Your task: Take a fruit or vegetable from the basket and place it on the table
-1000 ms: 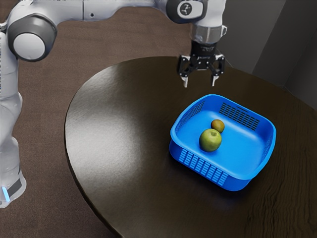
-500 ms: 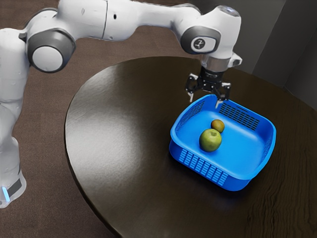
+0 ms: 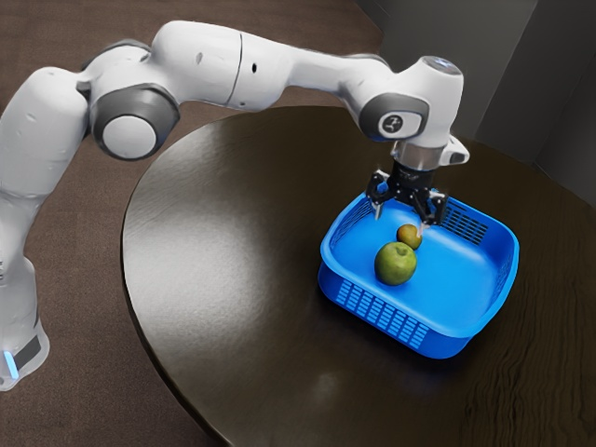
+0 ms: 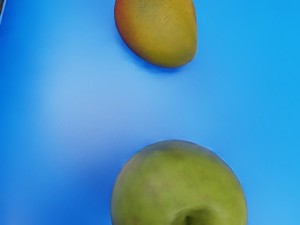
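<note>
A dark, round table (image 3: pixel 205 270) fills the foreground. On it stands a blue basket (image 3: pixel 382 312), upright, with slotted walls, holding two fruits.

Nearer is a green apple (image 3: pixel 395 264), resting on the basket's floor, its stem hollow facing up. Just beyond it lies a smaller mango (image 3: pixel 408 237), yellow-brown with a reddish flank. The wrist view shows a strip of blue floor between the two fruits, so they do not touch.

Above both hangs my gripper (image 3: pixel 399 221), pointing down, its fingers spread apart with nothing between them. In the exterior view one fingertip overlaps the mango, but it seems to be well above it rather than touching. The mango looks the likelier pick: I judge it to be almost straight below the fingers, with the apple off to one side.

The key relation is the fingers' line, which runs roughly across the line from apple to mango. Coming straight down, they should pass on either side of the mango, leaving the apple outside the grip. The mango is rounded; its smooth skin could slip if pinched too high.

Farthest back, beyond the table, stands a grey wall (image 3: pixel 503 56).
</note>
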`<state>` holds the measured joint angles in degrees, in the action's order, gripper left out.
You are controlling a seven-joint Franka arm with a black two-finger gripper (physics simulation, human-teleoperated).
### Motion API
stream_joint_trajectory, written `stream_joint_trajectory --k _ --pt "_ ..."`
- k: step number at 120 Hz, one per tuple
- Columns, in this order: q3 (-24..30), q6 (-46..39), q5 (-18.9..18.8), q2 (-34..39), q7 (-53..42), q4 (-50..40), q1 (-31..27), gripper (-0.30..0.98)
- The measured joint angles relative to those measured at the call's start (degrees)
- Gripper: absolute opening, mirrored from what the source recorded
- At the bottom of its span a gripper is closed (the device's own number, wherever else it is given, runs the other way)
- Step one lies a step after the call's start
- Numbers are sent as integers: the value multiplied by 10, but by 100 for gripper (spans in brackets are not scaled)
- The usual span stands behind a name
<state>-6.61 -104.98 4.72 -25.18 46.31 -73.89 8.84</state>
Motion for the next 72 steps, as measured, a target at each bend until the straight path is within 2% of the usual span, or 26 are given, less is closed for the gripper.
stream_joint_trajectory --k 33,72 --pt "58 -4 6 -68 -50 67 -52 65" --pt "64 -5 8 -67 -86 65 -40 65"
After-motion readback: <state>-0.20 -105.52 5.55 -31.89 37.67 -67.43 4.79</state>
